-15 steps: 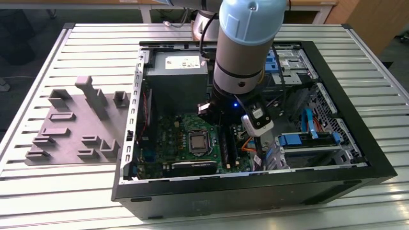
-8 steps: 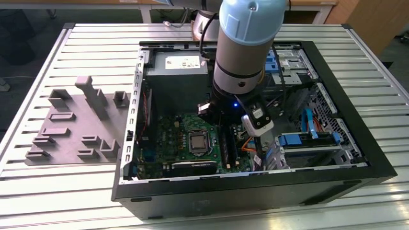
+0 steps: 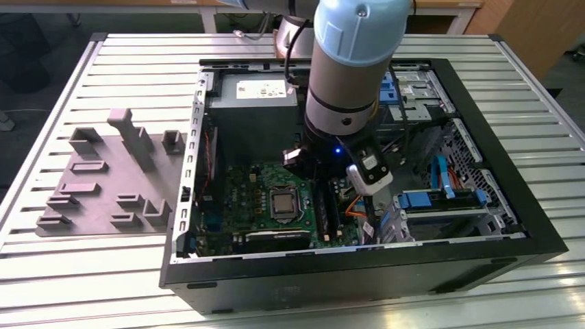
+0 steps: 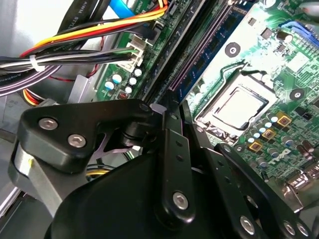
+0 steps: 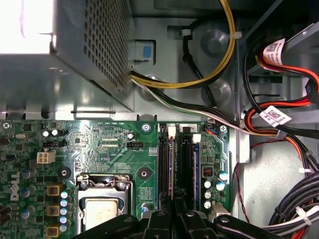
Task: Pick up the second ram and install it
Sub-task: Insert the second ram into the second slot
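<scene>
black linkage gripper [image 5: 172,215] lowered inside the open black computer case [image 3: 512,226], directly over the long black plastic memory slot rails [image 5: 174,164] on the green motherboard [image 5: 109,144]. fingers [image 4: 172,149] drawn narrow and close together in both wrist views, tips down at the slot rails; whether anything is clamped between them: cannot tell. long narrow dark blue-green ram stick [image 4: 209,47] standing upright on edge in a slot rail, just beside the fingers, running away from the gripper alongside the neighbouring rails in the second wrist view. silver square processor [image 5: 102,211] in its metal socket frame just beside the slots. bundled black, red, yellow and orange cables [image 4: 75,45] near the slot ends on the other side. perforated grey metal power supply box [image 5: 75,55] beyond the motherboard edge, at the far wall of the case. in the exterior view, pale blue and grey robot arm [image 3: 352,62] descending into the case from above. grey plastic ridged fixture plate [image 3: 101,178] flat on the slatted metal table [image 3: 73,281], outside the case on the exterior view's left.
</scene>
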{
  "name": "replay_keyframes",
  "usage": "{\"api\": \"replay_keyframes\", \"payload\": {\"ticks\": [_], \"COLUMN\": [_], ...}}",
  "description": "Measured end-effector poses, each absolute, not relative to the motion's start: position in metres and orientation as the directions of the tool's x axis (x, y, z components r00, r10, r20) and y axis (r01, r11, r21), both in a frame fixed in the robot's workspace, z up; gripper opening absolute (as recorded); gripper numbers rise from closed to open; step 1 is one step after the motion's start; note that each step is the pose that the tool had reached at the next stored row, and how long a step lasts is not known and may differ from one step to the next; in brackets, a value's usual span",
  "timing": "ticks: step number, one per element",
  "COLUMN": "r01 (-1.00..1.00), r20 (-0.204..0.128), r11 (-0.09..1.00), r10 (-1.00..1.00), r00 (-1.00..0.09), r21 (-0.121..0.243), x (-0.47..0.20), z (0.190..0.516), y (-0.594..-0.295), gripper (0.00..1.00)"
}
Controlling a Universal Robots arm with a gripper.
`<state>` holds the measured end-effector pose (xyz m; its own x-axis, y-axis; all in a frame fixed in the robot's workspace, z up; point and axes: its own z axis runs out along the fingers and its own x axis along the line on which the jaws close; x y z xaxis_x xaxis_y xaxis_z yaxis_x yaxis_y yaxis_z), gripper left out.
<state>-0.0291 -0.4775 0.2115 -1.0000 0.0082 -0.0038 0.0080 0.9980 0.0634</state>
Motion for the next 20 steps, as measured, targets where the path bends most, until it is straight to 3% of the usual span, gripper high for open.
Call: {"api": "replay_keyframes", "payload": {"ticks": [20], "r01": [0.008], "r20": [-0.003], "r11": [0.998], "r10": [0.008], "r00": [-1.0], "r21": [0.063], "x": [-0.0292], "z": [0.2075], "y": [-0.4775], "gripper": [0.14]}}
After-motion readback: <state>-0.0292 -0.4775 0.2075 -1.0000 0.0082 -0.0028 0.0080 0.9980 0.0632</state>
